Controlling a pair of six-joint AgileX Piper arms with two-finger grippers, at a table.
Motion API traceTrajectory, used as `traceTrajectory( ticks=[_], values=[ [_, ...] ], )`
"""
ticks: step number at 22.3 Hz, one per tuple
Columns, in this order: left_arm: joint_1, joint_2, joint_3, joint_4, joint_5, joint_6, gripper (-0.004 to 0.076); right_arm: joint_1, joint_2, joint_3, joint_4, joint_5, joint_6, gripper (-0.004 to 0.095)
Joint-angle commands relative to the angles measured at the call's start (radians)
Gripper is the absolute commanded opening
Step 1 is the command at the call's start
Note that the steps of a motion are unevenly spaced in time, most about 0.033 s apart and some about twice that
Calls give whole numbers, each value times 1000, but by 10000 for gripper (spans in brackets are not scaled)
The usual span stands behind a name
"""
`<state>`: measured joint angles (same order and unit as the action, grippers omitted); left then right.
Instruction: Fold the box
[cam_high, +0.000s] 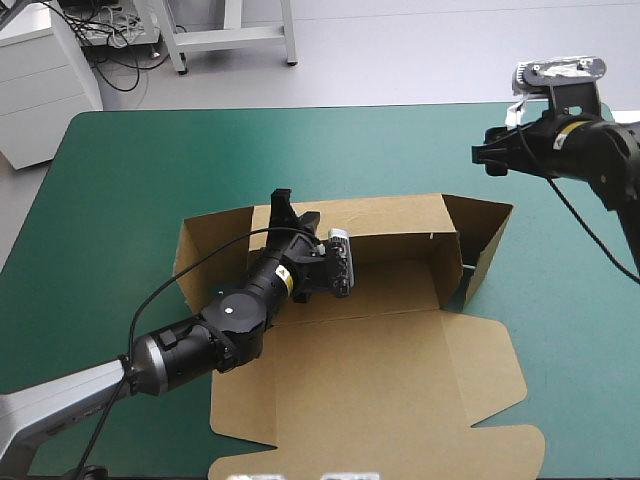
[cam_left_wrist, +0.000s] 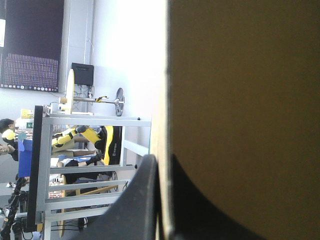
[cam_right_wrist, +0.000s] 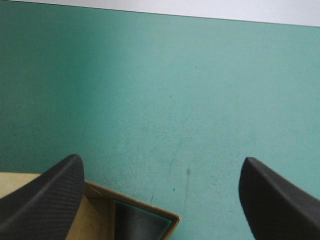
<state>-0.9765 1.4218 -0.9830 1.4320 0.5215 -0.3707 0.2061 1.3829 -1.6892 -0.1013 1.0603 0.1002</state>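
Observation:
The brown box (cam_high: 400, 370) lies in the middle of the table, its wide lid panel flat toward the near edge. Its back wall (cam_high: 390, 215) and right side wall (cam_high: 485, 245) stand raised. My left gripper (cam_high: 288, 215) reaches across the box floor and is shut on the back wall's top edge. In the left wrist view the board (cam_left_wrist: 240, 110) fills the space beside and between the black fingers (cam_left_wrist: 145, 200). My right gripper (cam_high: 490, 155) hangs open above the cover, beyond the box's far right corner (cam_right_wrist: 100, 210).
The teal-green cover (cam_high: 130, 170) runs from the box to the table's far edge (cam_right_wrist: 200, 17). On the left of the box, a side flap (cam_high: 205, 245) leans outward.

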Motion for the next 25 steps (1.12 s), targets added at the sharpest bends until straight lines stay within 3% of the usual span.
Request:
traceTrajectory(
  ticks=[1, 2, 4, 13, 25],
  values=[
    [-6, -31, -21, 2, 5, -22, -32, -79, 49, -73, 107, -53, -64, 761],
    [-6, -31, -21, 2, 5, -22, -32, -132, 96, -94, 193, -46, -100, 761],
    [-6, -31, -21, 2, 5, -22, -32, -180, 152, -110, 251, -25, -142, 761],
    [-6, -31, -21, 4, 5, -22, -32, -204, 338, -115, 328, 48, -194, 761],
    [-6, -31, -21, 19, 17, -22, -32, -204, 320, -68, 337, 150, -235, 759]
  ],
)
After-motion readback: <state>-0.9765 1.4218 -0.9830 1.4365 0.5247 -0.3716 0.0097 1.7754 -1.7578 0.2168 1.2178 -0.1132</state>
